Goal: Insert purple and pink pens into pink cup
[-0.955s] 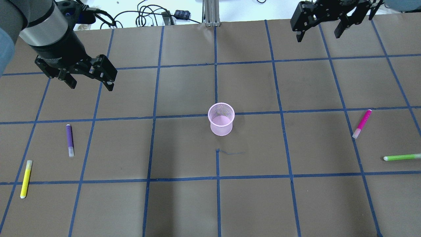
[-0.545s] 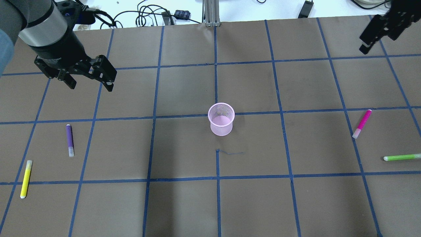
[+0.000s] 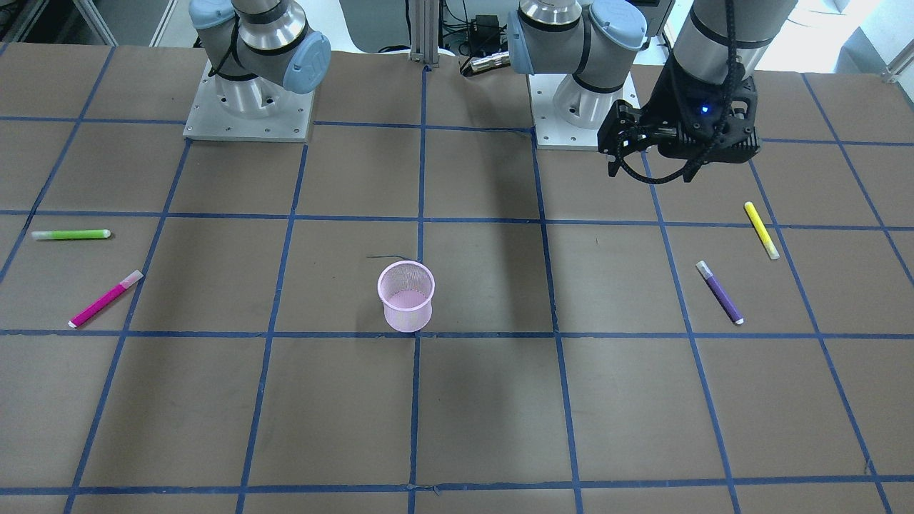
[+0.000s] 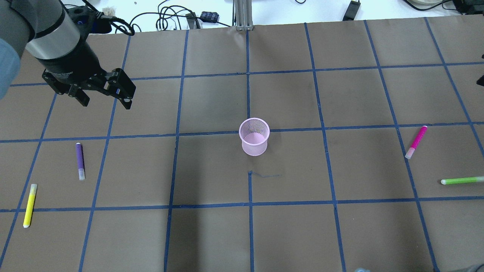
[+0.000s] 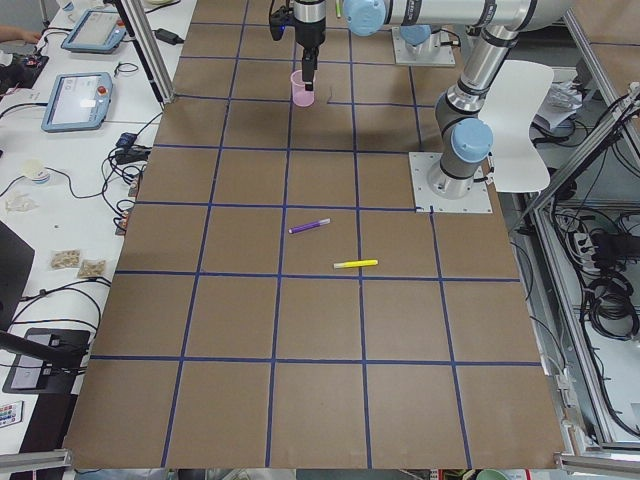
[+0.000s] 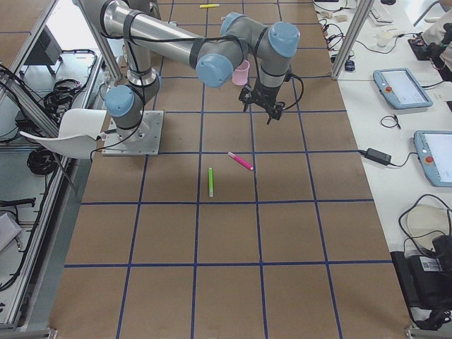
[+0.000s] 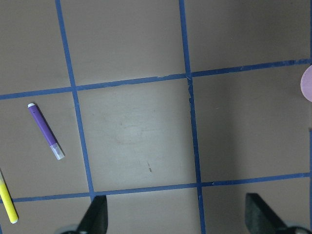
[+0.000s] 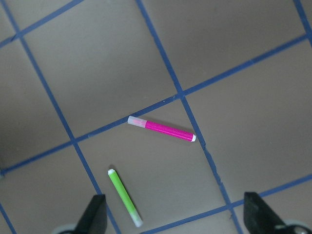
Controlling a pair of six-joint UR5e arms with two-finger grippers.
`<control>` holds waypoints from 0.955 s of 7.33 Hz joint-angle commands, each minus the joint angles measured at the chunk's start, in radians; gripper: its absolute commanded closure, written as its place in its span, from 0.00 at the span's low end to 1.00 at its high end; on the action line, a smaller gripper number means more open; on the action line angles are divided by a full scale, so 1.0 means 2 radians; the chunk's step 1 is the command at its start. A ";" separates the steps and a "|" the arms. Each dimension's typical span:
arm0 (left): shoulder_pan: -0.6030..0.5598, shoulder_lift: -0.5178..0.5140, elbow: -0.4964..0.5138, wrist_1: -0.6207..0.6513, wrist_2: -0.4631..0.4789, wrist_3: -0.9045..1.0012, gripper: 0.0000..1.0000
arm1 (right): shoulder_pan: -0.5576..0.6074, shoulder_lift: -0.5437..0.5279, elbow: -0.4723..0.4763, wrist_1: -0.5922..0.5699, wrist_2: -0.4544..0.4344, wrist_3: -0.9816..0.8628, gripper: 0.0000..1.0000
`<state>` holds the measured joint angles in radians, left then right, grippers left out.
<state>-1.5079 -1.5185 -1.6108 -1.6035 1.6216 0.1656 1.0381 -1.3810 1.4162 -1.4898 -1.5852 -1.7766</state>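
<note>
Table | pink cup central | purple pen, pink pen outlying | jaws both spread

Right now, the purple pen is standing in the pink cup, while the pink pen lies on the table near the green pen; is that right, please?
Not quite: the overhead view shows the purple pen lying on the table near the yellow pen, outside the pink cup. The pink pen does lie on the table near the green pen.
</note>
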 commanded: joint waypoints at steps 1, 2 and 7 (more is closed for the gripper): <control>0.000 0.000 0.000 0.001 0.000 0.000 0.00 | -0.006 0.011 0.037 -0.029 0.001 -0.264 0.00; 0.003 -0.001 0.000 0.001 0.000 0.001 0.00 | -0.007 0.022 0.065 -0.084 0.000 -0.339 0.00; 0.120 -0.023 -0.012 0.040 -0.007 0.007 0.00 | -0.007 0.107 0.119 -0.129 0.002 -0.524 0.00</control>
<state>-1.3644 -1.5503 -1.6263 -1.5436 1.6131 0.1782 1.0243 -1.2255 1.6419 -1.7421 -1.5820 -2.7631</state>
